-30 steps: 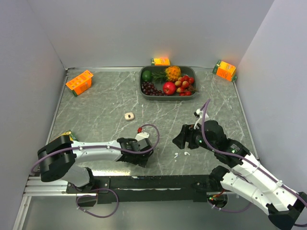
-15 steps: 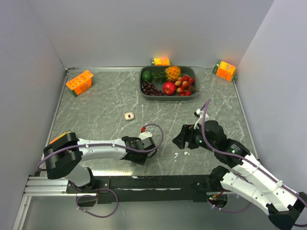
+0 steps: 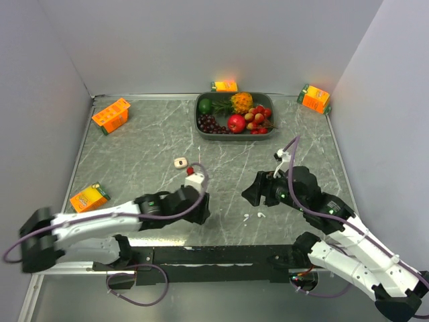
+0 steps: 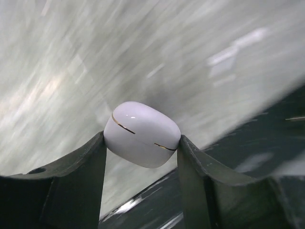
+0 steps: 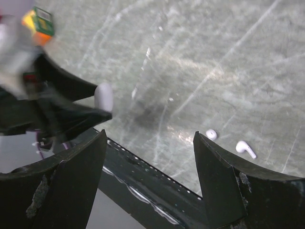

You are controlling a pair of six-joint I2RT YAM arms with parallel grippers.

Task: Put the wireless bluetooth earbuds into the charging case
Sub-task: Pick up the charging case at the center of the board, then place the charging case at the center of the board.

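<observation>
From the top view, my left end effector has come off its low pose by the counter's near edge, and the arm has swung outward, uncovering a juice carton near the left edge. The right end effector has barely moved. The two earbuds still lie loose just beside it, close to the near edge. A small cream piece sits unmoved mid-counter, and I cannot tell what it is. The grey tray at the far edge holds a red apple, dark grapes and other fruit.

The left wrist view shows the real change. The left end effector is now clenched on the charging case, one finger on each side, and the case is lifted clear of the blurred counter. Its lid seam is shut, so I cannot see inside. I judge that the lid must be opened before either earbud can go in.

In the right wrist view, the right end effector is spread wide with nothing in it. Both earbuds rest on the counter past its right finger. The charging case shows at the tip of the left end effector's fingers.
</observation>
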